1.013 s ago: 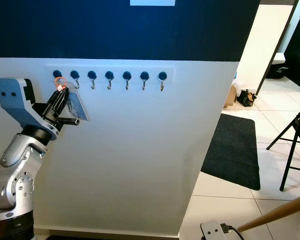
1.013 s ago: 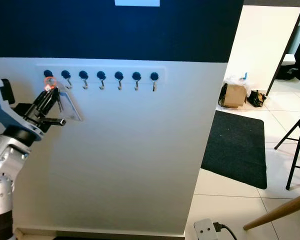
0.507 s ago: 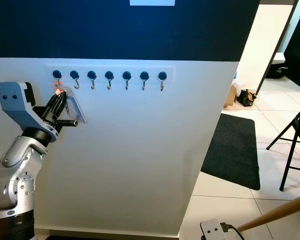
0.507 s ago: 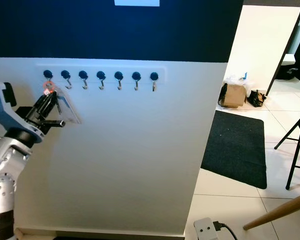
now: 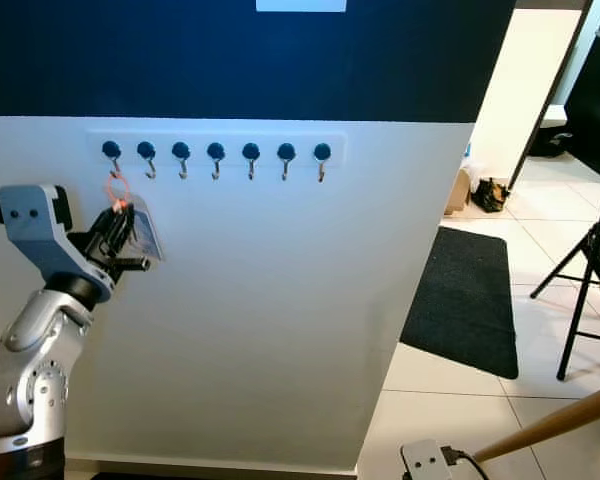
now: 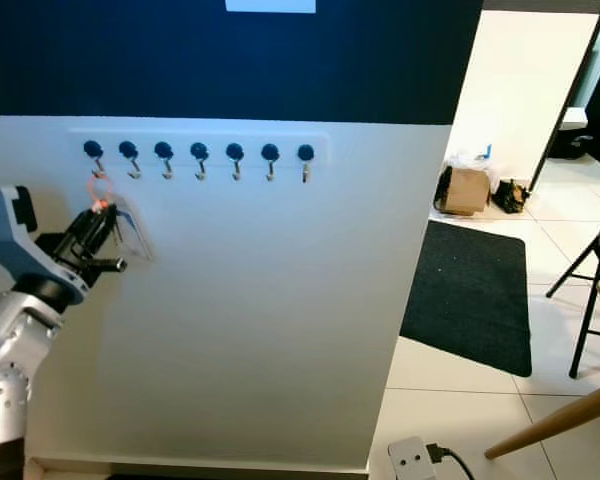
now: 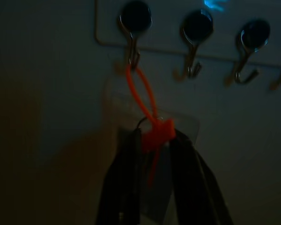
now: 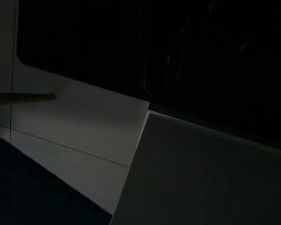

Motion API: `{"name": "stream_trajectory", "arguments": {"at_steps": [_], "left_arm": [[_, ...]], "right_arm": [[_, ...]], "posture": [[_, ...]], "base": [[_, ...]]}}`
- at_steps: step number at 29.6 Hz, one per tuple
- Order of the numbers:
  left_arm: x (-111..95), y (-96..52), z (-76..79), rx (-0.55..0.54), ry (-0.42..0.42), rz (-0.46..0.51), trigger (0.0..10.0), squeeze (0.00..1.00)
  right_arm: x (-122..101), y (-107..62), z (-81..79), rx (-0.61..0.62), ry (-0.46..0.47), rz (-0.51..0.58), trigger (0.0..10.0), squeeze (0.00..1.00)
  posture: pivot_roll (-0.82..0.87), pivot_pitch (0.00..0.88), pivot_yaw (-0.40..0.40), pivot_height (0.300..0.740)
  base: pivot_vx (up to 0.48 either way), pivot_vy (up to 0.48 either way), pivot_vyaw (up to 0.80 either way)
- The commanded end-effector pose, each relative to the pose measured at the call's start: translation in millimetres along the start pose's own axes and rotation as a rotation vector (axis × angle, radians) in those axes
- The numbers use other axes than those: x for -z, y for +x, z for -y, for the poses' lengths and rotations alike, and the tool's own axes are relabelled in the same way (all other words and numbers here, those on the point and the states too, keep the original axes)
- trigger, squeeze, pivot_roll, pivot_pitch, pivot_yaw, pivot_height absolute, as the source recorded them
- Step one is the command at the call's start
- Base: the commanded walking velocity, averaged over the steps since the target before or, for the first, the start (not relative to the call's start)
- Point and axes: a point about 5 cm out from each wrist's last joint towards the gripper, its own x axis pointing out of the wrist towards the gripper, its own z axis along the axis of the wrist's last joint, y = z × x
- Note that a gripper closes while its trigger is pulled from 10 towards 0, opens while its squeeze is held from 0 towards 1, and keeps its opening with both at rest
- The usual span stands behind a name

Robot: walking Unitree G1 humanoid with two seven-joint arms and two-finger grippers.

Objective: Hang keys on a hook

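Wall (image 5: 270, 300) fills most of what I see, dark blue above, white below, with a white rail (image 5: 216, 150) of seven blue-capped hooks near the colour line. To my right, a doorway opens on tiled floor (image 5: 460, 400) with a black mat (image 5: 465, 300) and a folding chair (image 5: 590, 270). My left arm (image 5: 40, 330) reaches up toward the rail's leftmost end. My left gripper (image 5: 120, 240) sits just below the leftmost hook (image 5: 111, 152), fingers (image 7: 126, 178) closed on the keys (image 5: 140, 228) and their clear tag. The orange loop (image 7: 143, 101) runs from the keys up over that hook. Whether my right gripper's fingers are open or closed I cannot tell.
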Motion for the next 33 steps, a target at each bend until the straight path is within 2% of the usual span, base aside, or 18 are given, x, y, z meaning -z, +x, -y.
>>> {"name": "stream_trajectory", "arguments": {"at_steps": [1,3,4,6,7,8,10,14,16,18,19,20,22,23,25,27,30,33], "left_arm": [[10.3,-5.0,1.1,-0.003,-0.001,-0.043,10.0,1.0],[20.7,-11.4,2.0,0.018,0.001,-0.099,10.0,1.0],[28.9,-17.8,2.0,0.028,0.018,-0.142,10.0,0.0],[46.6,-31.9,2.0,0.045,0.07,-0.236,10.0,0.0],[60.7,-42.4,2.9,0.066,0.131,-0.306,10.0,0.0],[60.7,-42.4,2.9,0.066,0.131,-0.306,10.0,0.0],[88.4,-59.7,2.0,0.068,0.24,-0.415,10.0,0.0],[105.3,-69.4,3.4,0.042,0.254,-0.462,10.0,0.0],[115.8,-74.2,8.7,0.061,0.296,-0.493,10.0,0.0],[129.9,-79.8,15.9,0.097,0.381,-0.54,10.0,0.0],[129.9,-79.8,15.9,0.097,0.381,-0.54,10.0,0.0],[137.7,-82.7,19.1,0.114,0.475,-0.568,10.0,0.0],[128.0,-69.6,5.8,-0.098,0.466,-0.499,10.0,0.0],[128.0,-69.6,5.8,-0.098,0.466,-0.499,10.0,0.0],[112.8,-56.9,-1.3,-0.213,0.407,-0.403,10.0,0.0],[104.1,-50.1,-1.1,-0.222,0.369,-0.339,10.0,0.0],[72.4,-27.3,0.1,-0.252,0.271,-0.182,10.0,0.0],[57.5,-17.1,4.5,-0.227,0.211,-0.118,10.0,0.0]], "right_arm": [[6.6,-3.1,-1.9,-0.008,-0.006,-0.023,10.0,0.0],[6.5,-3.0,-2.1,-0.008,-0.007,-0.023,10.0,0.0],[6.6,-3.2,-2.3,-0.008,-0.006,-0.022,10.0,0.0],[7.0,-3.5,-2.5,-0.007,-0.004,-0.022,10.0,0.0],[7.5,-3.8,-2.7,-0.007,-0.004,-0.023,10.0,0.0],[7.5,-3.8,-2.7,-0.007,-0.004,-0.023,10.0,0.0],[8.7,-4.4,-3.2,-0.008,-0.003,-0.026,10.0,0.0],[8.9,-4.6,-3.9,-0.009,-0.002,-0.026,10.0,0.0],[8.4,-4.4,-4.3,-0.009,-0.001,-0.023,10.0,0.0],[7.4,-3.8,-5.1,-0.009,0.001,-0.02,10.0,0.0],[7.4,-3.8,-5.1,-0.009,0.001,-0.02,10.0,0.0],[6.3,-3.3,-5.4,-0.007,0.002,-0.015,10.0,0.0],[4.9,-2.8,-4.4,-0.001,0.006,-0.008,10.0,0.0],[4.9,-2.8,-4.4,-0.001,0.006,-0.008,10.0,0.0],[4.6,-2.8,-3.4,0.005,0.008,-0.006,10.0,0.0],[5.4,-3.4,-3.1,0.005,0.007,-0.007,10.0,0.0],[7.9,-4.9,-2.4,0.003,0.002,-0.014,10.0,0.0],[8.4,-5.1,-2.0,0.004,0.0,-0.017,10.0,0.0]], "posture": [[0.08,0.108,0.032,0.74],[0.08,0.108,0.032,0.74],[0.08,0.11,0.038,0.74],[0.08,0.111,0.039,0.74],[0.09,0.112,0.04,0.74],[0.09,0.112,0.04,0.74],[0.09,0.112,0.042,0.74],[0.09,0.111,0.045,0.74],[0.09,0.108,0.046,0.74],[0.08,0.103,0.051,0.74],[0.08,0.103,0.051,0.74],[0.08,0.102,0.052,0.74],[0.07,0.102,0.059,0.74],[0.07,0.102,0.059,0.74],[0.07,0.101,0.059,0.74],[0.07,0.1,0.057,0.74],[0.07,0.098,0.055,0.74],[0.07,0.096,0.053,0.74]], "base": [[0.0,0.0,0.0],[0.0,0.0,0.0],[0.0,0.0,0.0],[0.0,0.0,0.0],[0.0,0.0,0.0],[0.0,0.0,0.0],[0.0,0.0,0.0],[0.0,0.0,0.0],[0.0,0.0,0.0],[0.0,0.0,0.0],[0.0,0.0,0.0],[0.0,0.0,0.0],[0.0,0.0,0.0],[0.0,0.0,0.0],[0.0,0.0,0.0],[0.0,0.0,0.0],[0.0,0.0,0.0],[0.0,0.0,0.0]]}}
